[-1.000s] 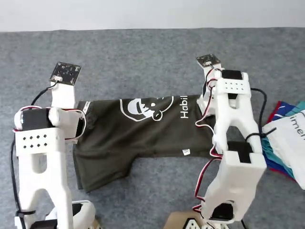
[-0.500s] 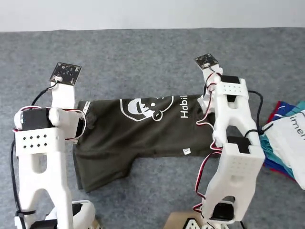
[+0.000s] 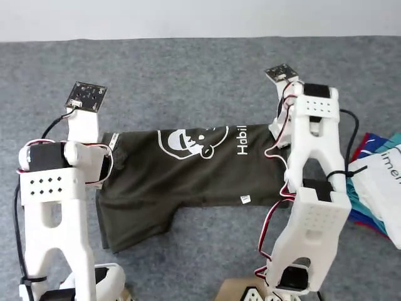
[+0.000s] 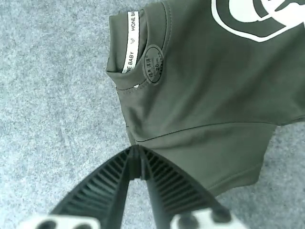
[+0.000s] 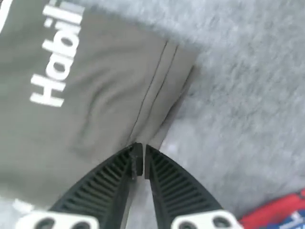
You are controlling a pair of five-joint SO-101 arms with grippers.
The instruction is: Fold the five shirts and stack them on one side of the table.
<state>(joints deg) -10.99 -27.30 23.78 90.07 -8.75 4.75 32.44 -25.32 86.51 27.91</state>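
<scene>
A dark olive shirt (image 3: pixel 188 169) with a white print lies folded in half lengthwise across the grey table, its collar toward the left arm (image 3: pixel 53 188) and its hem toward the right arm (image 3: pixel 313 144). In the left wrist view my left gripper (image 4: pixel 139 151) is shut and empty above the shirt (image 4: pixel 205 86) at the shoulder edge, just below the collar label. My right gripper (image 5: pixel 138 150) is shut and empty at the stitched hem of the shirt (image 5: pixel 86 95), close to the printed letters. In the high view both arms' bodies hide their fingertips.
A pile of other shirts (image 3: pixel 376 182), white on top over blue and red ones, lies at the table's right edge; its red corner (image 5: pixel 281 212) shows beside the right gripper. Bare grey felt (image 3: pixel 188 75) stretches behind the shirt.
The right arm has shifted to the right and slightly farther back, over the hem. The left arm and the collar end have stayed put.
</scene>
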